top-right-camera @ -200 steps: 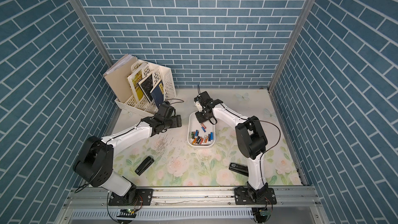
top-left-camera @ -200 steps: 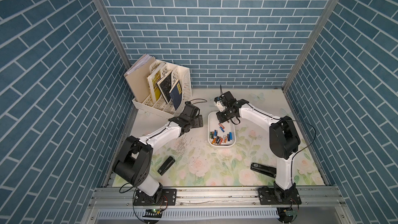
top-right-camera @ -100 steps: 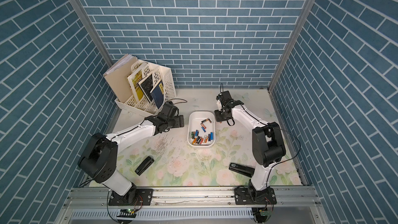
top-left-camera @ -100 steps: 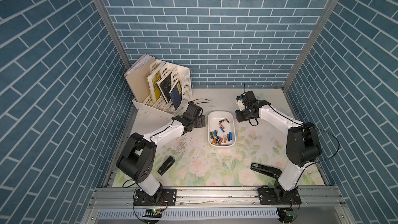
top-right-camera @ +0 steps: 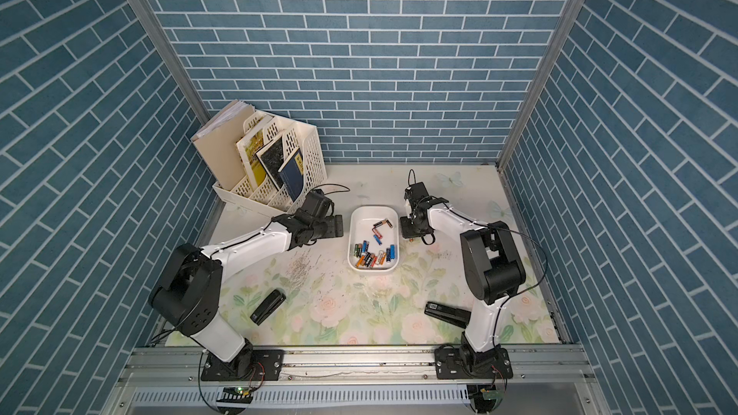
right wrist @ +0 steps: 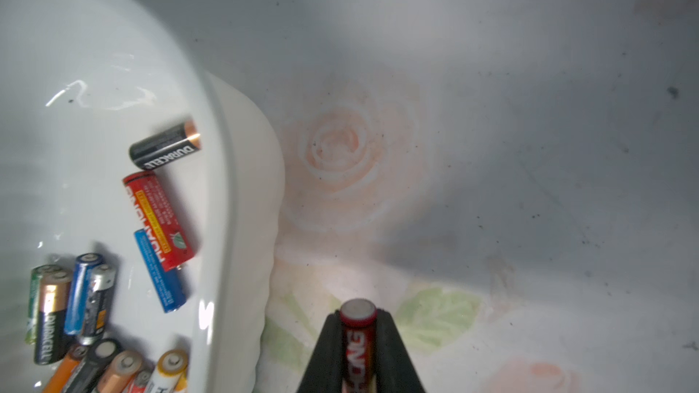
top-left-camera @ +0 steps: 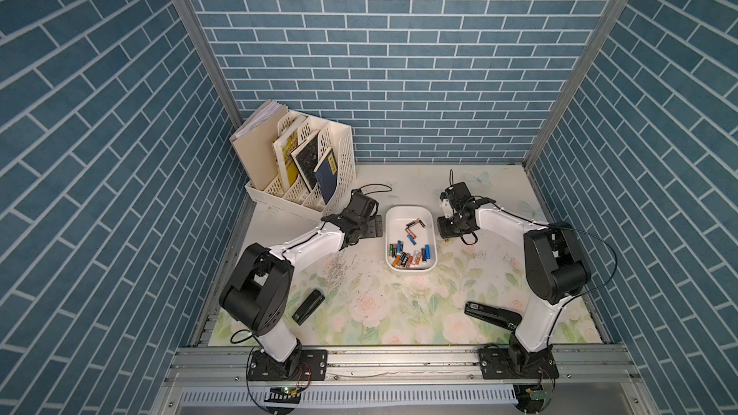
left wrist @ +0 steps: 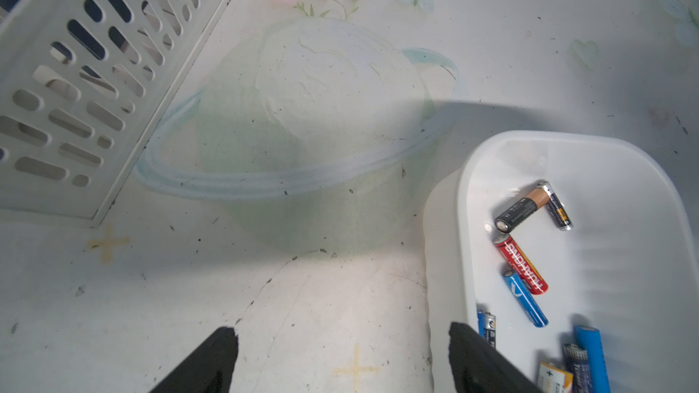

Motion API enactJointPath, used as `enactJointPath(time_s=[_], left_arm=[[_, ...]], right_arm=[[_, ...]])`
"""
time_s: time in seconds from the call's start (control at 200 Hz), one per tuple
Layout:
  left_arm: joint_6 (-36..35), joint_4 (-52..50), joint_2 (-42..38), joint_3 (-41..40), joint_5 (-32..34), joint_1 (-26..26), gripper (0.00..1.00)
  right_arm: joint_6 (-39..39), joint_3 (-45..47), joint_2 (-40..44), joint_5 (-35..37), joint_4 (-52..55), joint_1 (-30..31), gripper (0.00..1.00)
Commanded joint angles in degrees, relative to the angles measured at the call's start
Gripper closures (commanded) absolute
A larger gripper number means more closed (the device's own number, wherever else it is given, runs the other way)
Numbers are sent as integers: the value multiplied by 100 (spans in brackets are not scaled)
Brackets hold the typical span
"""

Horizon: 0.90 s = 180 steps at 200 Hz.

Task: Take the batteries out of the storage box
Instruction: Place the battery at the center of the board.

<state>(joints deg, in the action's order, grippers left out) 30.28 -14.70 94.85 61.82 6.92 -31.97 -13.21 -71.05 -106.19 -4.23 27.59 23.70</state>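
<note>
Holding a red battery (right wrist: 357, 342) end-on, my right tool (right wrist: 358, 322) is clamped tight on it, both black fingers pressed to its sides and its flat silver end poking out past the tips. This tool hangs just outside one long wall of the white box (right wrist: 242, 221), over the flowered worktop (right wrist: 491, 145). In a top view it sits (top-left-camera: 449, 229) beside the far end of the box (top-left-camera: 410, 270). Whether the battery touches the worktop, I cannot tell.

My left tool (left wrist: 342, 334) stands wide apart with nothing between its fingers. One finger (left wrist: 472, 361) shows over the box's wall (left wrist: 442, 243), and the other shows over bare worktop outside the box. In both top views this tool (top-right-camera: 333, 227) lies low, just beside the opposite long wall of the box (top-right-camera: 373, 270) from my right tool.

The other batteries (top-left-camera: 407, 258) lie inside the box. Most are in a tight heap at its near end, and a few are loose toward the far end. Among the loose ones, a black-and-copper battery (left wrist: 520, 209) touches a slim black one (left wrist: 559, 213), and next to them lie a red one (left wrist: 524, 268) and a blue one (left wrist: 525, 304).

Beyond the box's far end, on my left arm's side, a cream rack with books (top-left-camera: 303, 193) stands on the worktop. Well past the near end lie two black staplers (top-left-camera: 307, 307) (top-left-camera: 493, 315), one toward each arm's base.
</note>
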Motion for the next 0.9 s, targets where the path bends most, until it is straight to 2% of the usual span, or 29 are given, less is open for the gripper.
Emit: enactJointPath(time_s=[0.0, 0.895], left_arm=[[48, -99, 97, 137, -18, -48, 8], [34, -130, 228, 200, -15, -95, 8]], right_arm=[[-190, -5, -185, 306, -35, -24, 86], [-429, 152, -508, 418, -132, -52, 85]])
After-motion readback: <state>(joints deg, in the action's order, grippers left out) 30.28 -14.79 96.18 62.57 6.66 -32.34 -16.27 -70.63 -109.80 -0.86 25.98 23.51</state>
